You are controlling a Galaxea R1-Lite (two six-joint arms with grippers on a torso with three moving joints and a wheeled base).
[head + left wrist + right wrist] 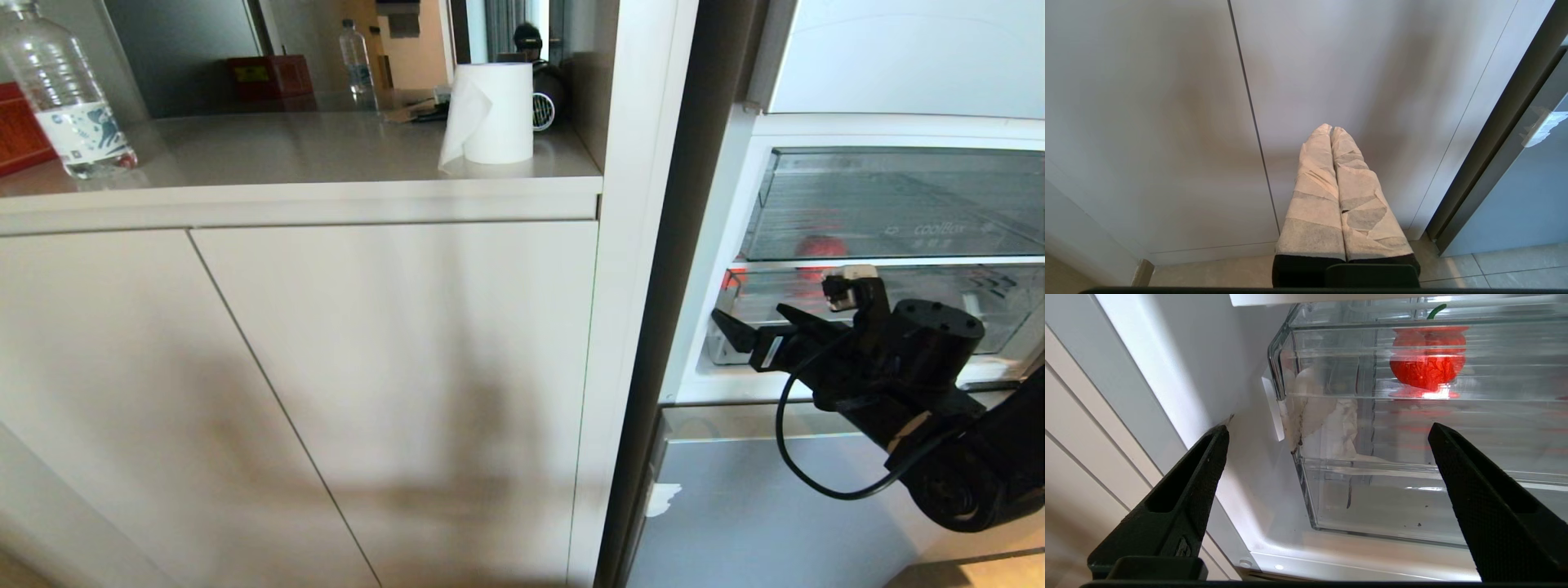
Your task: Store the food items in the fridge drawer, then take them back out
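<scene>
A red-orange pepper-shaped food item (1427,361) with a green stem sits upright inside the clear ribbed fridge drawer (1372,506), white tape scrap on its corner.

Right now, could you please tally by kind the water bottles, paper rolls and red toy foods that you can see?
Water bottle: 1
Paper roll: 1
Red toy food, inside the clear drawer: 1 clearly seen
Total: 3
</scene>
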